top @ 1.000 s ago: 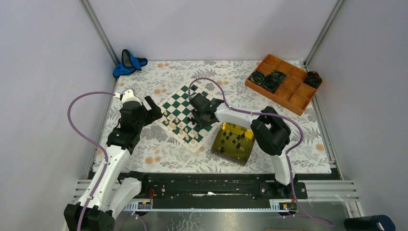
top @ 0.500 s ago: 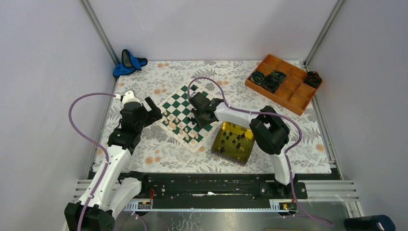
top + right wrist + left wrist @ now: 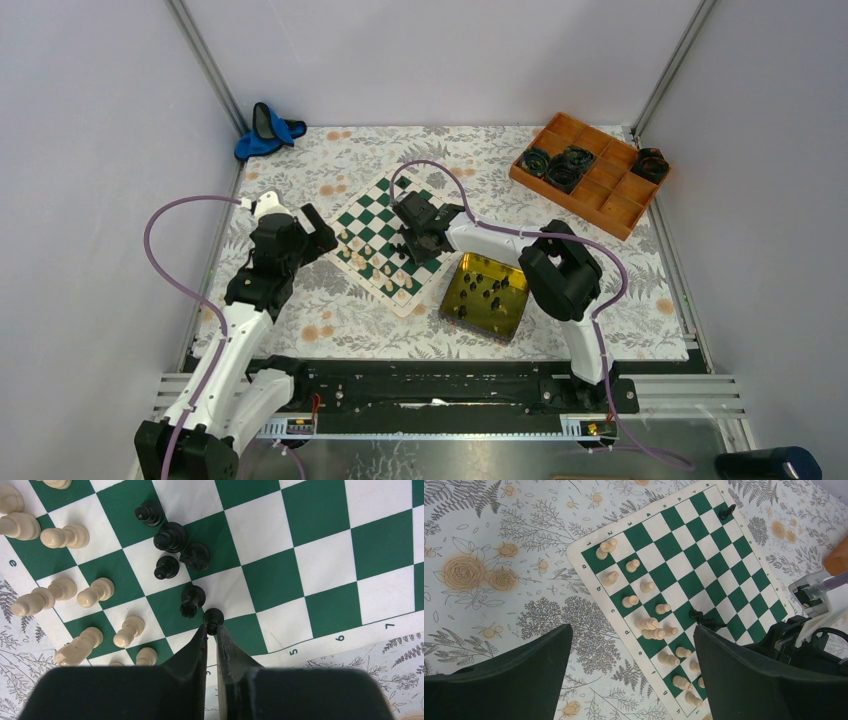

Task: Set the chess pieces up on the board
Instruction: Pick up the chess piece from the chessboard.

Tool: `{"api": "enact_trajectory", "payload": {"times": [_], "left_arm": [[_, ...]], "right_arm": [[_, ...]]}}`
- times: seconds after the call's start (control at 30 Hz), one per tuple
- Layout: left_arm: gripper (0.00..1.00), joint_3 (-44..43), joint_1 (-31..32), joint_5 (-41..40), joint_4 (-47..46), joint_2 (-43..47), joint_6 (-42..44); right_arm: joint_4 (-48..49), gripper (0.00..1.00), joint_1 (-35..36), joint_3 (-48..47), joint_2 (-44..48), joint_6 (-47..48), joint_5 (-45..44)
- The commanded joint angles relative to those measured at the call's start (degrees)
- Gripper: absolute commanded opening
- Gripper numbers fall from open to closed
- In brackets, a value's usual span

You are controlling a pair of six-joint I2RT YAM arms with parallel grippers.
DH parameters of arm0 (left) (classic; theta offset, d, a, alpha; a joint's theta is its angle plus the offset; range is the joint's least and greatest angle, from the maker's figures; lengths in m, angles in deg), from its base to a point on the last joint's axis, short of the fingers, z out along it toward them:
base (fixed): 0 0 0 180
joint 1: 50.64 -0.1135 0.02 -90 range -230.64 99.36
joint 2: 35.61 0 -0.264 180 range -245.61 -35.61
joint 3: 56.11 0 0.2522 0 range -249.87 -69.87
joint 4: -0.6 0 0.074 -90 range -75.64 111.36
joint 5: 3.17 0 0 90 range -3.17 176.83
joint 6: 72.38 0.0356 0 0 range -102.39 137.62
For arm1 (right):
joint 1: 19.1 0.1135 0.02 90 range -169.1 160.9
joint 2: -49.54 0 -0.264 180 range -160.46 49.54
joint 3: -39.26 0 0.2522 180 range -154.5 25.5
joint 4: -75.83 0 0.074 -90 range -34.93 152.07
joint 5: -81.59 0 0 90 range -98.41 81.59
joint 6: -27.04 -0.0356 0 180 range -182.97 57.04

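Setup is judged about halfway: cream pieces (image 3: 649, 624) are crowded on the board (image 3: 370, 206), most black ones (image 3: 490, 285) left in the tin (image 3: 449, 297). One black piece (image 3: 213, 615) on the board is clamped by the right gripper (image 3: 210, 630); the left gripper (image 3: 630, 632) is spread wide.

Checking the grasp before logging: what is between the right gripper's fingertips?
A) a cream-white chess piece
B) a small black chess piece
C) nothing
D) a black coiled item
B: the right gripper pinches a small black chess piece near the edge of the green-and-white chessboard.
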Motion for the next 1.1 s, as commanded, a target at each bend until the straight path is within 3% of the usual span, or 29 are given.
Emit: {"api": "enact_trajectory", "payload": {"times": [0.0,0.5,1.07], "left_arm": [[0.99,0.42,0.27,-1.05,-2.21,0.94,-0.47],[0.99,0.15,0.33,-1.67,-2.56,0.02,-0.75],[0.99,-0.03,0.28,-1.62,-4.18,-2.52,-0.03]], "right_arm": [[0.00,0.03,-0.47,-0.63,1.03,0.47,-0.25],[-2.00,0.01,-1.31,-1.25,5.97,1.21,-4.51],[0.46,0.00,-12.99,1.39,5.70,1.17,-5.20]]}}
